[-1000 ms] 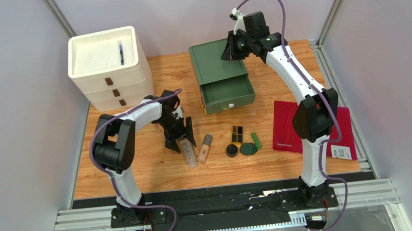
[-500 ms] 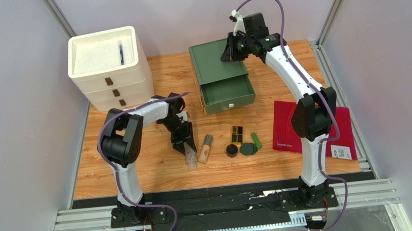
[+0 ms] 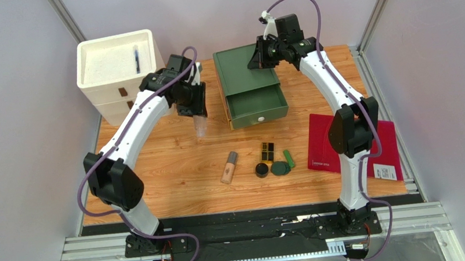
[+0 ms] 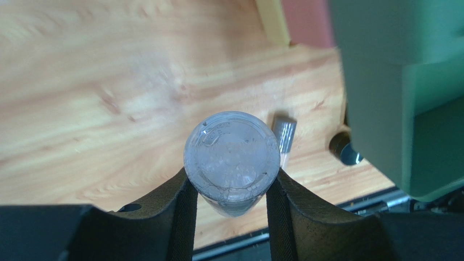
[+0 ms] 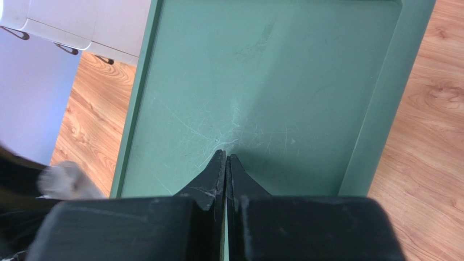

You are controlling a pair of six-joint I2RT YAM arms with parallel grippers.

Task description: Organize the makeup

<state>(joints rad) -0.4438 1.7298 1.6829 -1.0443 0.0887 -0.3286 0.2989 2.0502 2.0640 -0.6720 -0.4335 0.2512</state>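
Wood-grain table (image 3: 155, 179), grey walls on three sides. At about ten o'clock from its middle the clear tube (image 3: 200, 126) hangs upright above the wood, clamped between the two fingers of the left gripper (image 3: 192, 109), which are closed only as far as the tube's width. In the left wrist view the tube's round end faces the lens.

Left on the table near six o'clock are the beige tube (image 3: 230, 167), then toward four o'clock the black-and-gold case (image 3: 268, 151), black jar (image 3: 261, 170), dark compact (image 3: 279, 168) and green stick (image 3: 289, 158), close together. A red folder (image 3: 322, 143) lies at three o'clock.

At twelve o'clock stands a green box (image 3: 238, 71) with its drawer (image 3: 255, 105) pulled out; the right gripper (image 3: 258, 56) rests on the box top, fingers pressed together and holding nothing. White drawers (image 3: 120, 71) sit at ten o'clock.

The step looks like carrying the first item to storage. Next would be a swing toward three o'clock over the drawer, a descent, then release.
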